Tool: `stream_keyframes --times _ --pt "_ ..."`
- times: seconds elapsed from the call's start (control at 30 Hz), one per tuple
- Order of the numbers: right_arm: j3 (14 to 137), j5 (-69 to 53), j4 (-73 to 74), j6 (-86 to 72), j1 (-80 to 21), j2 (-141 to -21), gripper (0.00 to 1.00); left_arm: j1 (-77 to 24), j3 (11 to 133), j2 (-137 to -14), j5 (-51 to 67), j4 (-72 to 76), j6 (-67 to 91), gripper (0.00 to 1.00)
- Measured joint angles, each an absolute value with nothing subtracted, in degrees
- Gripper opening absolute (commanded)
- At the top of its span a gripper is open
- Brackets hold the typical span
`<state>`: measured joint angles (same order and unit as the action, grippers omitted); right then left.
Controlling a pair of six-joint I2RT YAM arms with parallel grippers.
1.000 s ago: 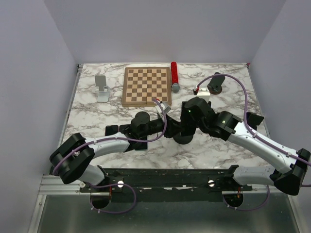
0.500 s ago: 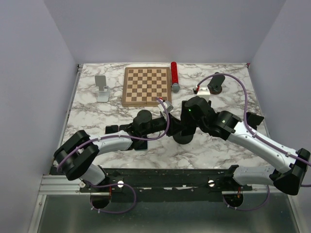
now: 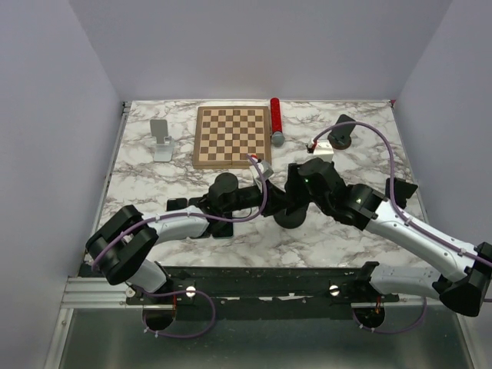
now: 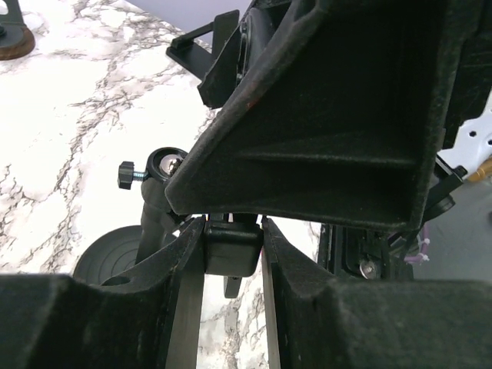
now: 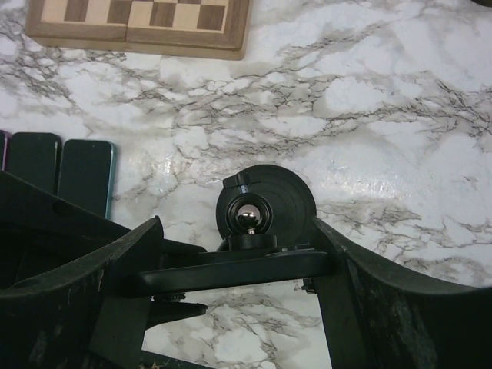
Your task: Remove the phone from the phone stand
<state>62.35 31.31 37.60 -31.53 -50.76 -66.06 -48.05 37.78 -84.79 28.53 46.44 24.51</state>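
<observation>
Since a second ago your left gripper (image 4: pixel 231 257) has closed in, and it now pinches a small block on the phone stand (image 3: pixel 290 218), just below centre of the overhead view. Your right gripper (image 5: pixel 238 250) clamps the ends of a flat dark slab, apparently the phone (image 5: pixel 231 265), edge-on over the stand's round base. From overhead, both wrists hide it. Other phones (image 5: pixel 84 175) lie at left, partly covered.
</observation>
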Motion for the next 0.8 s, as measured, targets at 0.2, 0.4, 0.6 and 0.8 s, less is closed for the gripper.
stream_keyframes --times 0.2,0.4,0.6,0.8 --pt "55.5 23.0 29.1 -27.3 -45.7 -60.0 0.01 -46.3 38.3 -85.3 33.1 46.9 24.5 0.0" --pt "53.3 16.8 25.1 -21.3 -42.4 -58.3 0.01 -44.9 40.4 -88.4 38.1 49.0 27.2 0.0" --pt "53.3 14.2 23.4 -16.1 -41.4 -59.2 0.01 -44.2 41.8 -90.0 40.0 49.2 28.6 0.0" --pt "53.1 12.4 22.4 -13.8 -41.2 -58.9 0.01 -43.1 41.7 -90.4 41.5 50.2 30.7 0.0"
